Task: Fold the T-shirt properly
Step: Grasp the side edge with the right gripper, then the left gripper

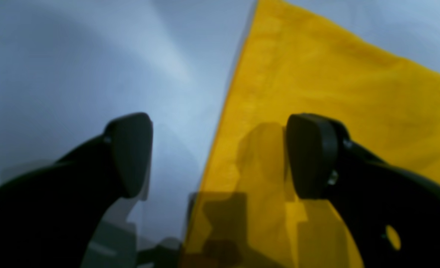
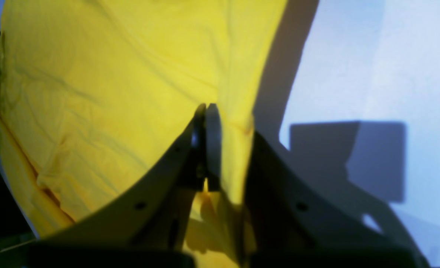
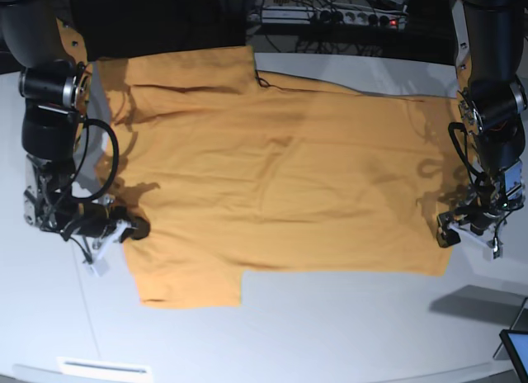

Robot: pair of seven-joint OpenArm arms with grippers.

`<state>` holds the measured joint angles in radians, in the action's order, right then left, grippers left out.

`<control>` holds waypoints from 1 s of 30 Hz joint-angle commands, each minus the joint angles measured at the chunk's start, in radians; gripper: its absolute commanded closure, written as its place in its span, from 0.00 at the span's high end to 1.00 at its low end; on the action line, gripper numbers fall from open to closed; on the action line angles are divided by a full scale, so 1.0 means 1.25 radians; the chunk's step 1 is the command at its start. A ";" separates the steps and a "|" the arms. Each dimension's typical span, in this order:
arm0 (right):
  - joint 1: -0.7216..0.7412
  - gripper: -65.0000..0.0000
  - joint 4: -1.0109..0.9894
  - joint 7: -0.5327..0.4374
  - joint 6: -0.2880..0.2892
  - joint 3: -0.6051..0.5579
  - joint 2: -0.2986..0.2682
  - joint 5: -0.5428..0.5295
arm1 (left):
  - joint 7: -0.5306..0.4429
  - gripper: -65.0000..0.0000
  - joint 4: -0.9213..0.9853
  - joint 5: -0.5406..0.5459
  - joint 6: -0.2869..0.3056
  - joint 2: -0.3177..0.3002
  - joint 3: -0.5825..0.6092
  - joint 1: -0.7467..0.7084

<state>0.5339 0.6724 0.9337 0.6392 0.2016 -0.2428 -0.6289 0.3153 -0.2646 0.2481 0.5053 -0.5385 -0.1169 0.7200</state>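
Note:
The orange-yellow T-shirt [image 3: 280,177] lies spread flat across the white table [image 3: 330,333], with its sleeves at the left of the base view. My right gripper [image 3: 136,229] sits at the shirt's left edge between the sleeves. In the right wrist view its fingers [image 2: 206,111] are pressed together, and yellow cloth [image 2: 112,74] bunches around and between them. My left gripper [image 3: 454,232] hovers at the shirt's right edge. Its jaws stand wide open in the left wrist view [image 1: 220,156], one finger over bare table and the other over the shirt [image 1: 316,74], with the cloth's edge running between.
A power strip [image 3: 363,18] and cables lie along the table's back edge. The corner of a dark screen [image 3: 516,348] pokes in at the lower right. A white label [image 3: 103,369] sits near the front left edge.

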 commanded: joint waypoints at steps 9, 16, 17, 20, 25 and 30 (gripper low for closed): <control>0.010 0.00 0.011 0.009 -0.003 0.000 -0.010 0.013 | -0.012 0.85 -0.016 0.010 0.006 0.009 0.003 0.047; 0.009 0.00 0.011 0.009 -0.003 0.000 -0.011 0.013 | -0.012 0.85 -0.016 0.002 0.032 0.047 0.005 0.047; 0.009 0.00 0.011 0.009 -0.003 0.000 -0.011 0.013 | -0.012 0.85 -0.016 0.002 0.032 0.051 0.005 0.047; 0.009 0.00 0.011 0.009 -0.003 0.000 -0.011 0.013 | -0.012 0.85 -0.016 0.002 0.032 0.052 0.005 0.047; 0.009 0.00 0.011 0.009 -0.003 0.000 -0.011 0.013 | -0.012 0.85 -0.016 0.006 0.032 0.031 0.005 0.047; 0.009 0.00 0.011 0.009 -0.003 0.000 -0.010 0.013 | -0.012 0.85 -0.016 0.002 0.033 0.030 0.006 0.046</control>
<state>0.5282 0.6762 0.9302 0.6395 0.2016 -0.2447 -0.6319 0.3187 -0.2684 0.2405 0.5388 -0.4915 -0.1104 0.7448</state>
